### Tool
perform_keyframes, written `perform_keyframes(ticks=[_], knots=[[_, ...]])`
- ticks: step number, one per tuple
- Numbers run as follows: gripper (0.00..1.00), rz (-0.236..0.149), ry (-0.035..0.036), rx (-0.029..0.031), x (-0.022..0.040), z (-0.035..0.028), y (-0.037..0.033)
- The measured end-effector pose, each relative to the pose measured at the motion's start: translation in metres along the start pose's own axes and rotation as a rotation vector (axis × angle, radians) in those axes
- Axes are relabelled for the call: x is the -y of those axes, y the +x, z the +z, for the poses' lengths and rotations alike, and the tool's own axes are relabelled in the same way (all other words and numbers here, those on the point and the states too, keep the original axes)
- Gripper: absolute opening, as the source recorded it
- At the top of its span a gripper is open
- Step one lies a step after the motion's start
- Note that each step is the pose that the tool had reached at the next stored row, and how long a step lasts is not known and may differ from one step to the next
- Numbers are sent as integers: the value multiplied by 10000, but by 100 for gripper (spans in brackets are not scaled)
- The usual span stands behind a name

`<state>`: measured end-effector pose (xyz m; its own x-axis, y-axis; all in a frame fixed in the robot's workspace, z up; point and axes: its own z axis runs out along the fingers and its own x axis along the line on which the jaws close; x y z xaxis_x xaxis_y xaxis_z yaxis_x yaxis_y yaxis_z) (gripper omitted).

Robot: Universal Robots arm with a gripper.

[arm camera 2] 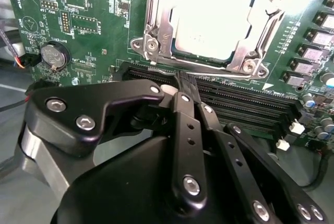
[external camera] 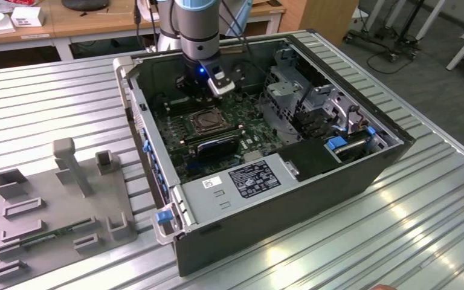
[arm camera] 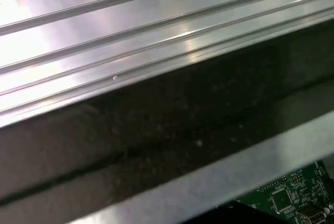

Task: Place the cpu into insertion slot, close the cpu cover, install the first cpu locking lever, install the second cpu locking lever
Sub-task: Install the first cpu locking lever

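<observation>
Ribbed metal bench [external camera: 55, 90], open computer case [external camera: 296, 193] on it. cpu [arm camera 2: 211, 20] seated in insertion slot [arm camera 2: 147, 44]; cpu cover [arm camera 2: 162, 4] down over it. Locking levers: state unclear, judged outstanding. Hand [arm camera 2: 183, 80] pressed together, empty, just beside slot
</observation>
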<state>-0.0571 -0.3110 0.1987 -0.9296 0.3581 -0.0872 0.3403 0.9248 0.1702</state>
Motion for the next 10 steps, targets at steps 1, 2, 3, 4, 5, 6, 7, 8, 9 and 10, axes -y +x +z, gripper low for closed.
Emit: perform_keyframes(ticks=[1,2,3,4,5,6,7,8,9,10], knots=[[11,12,0,2,4,5,-1],[11,24,-1,5,8,9,-2],[11,34,-1,7,12,12,-3],[11,45,0,9,16,14,-4],[11,55,3,10,20,16,-5],[11,65,5,12,24,17,-6],[11,77,4,14,28,20,-7],[11,86,5,15,32,22,-8],[11,95,7,17,36,24,-10],[11,104,6,19,39,27,-11]])
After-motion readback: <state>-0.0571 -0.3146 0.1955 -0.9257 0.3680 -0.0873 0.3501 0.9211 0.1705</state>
